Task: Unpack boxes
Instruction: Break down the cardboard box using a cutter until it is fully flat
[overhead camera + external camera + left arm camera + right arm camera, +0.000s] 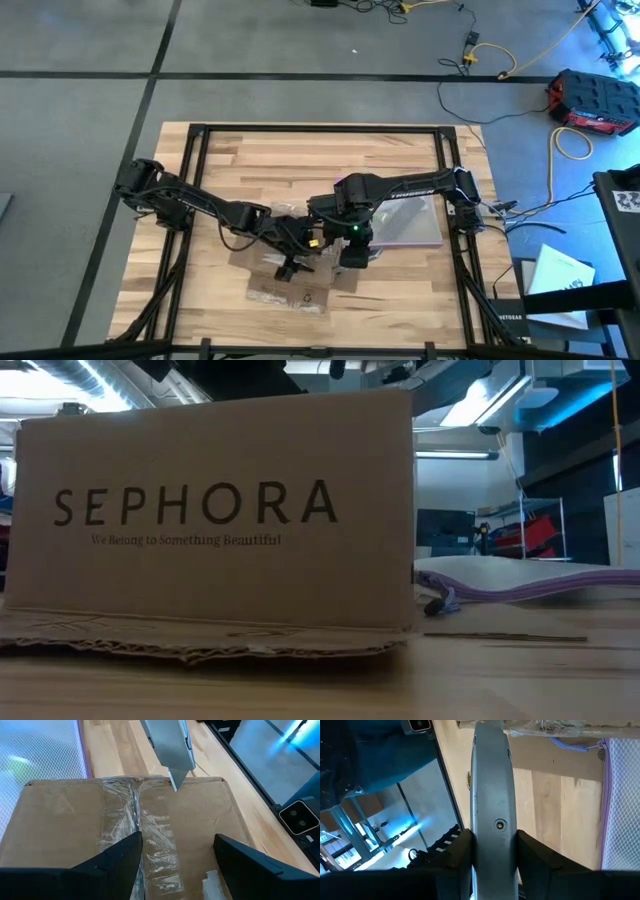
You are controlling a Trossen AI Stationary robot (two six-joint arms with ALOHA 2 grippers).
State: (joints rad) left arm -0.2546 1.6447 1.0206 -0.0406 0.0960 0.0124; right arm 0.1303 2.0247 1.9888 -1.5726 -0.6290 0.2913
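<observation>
A brown cardboard box (65,820) with black SEPHORA lettering (200,508) on its side stands at the table's middle, its top flaps closed by a clear taped seam (137,827). My left gripper (177,865) is open just over the box top, one finger on each side of the seam. My right gripper (492,855) is shut on a grey knife-like tool (167,745). The tool's blade tip (175,786) stands at the box top's edge on the side away from my left gripper, beside the seam. In the high view both grippers (292,262) (352,255) hide most of the box. My left gripper's fingers (115,865) lie low over the box top, but I cannot tell whether they touch it. My right gripper pinches the tool's grey handle (492,827) between its two fingers. The tool runs on forward along the fingers and slants down toward the box. Whether the tip touches the cardboard, I cannot tell.
A clear plastic bag with a purple zip edge (410,225) (530,578) lies flat to the box's right. A flat torn cardboard piece (288,297) lies on the near side of the box. Black frame rails (195,180) run along the table's sides.
</observation>
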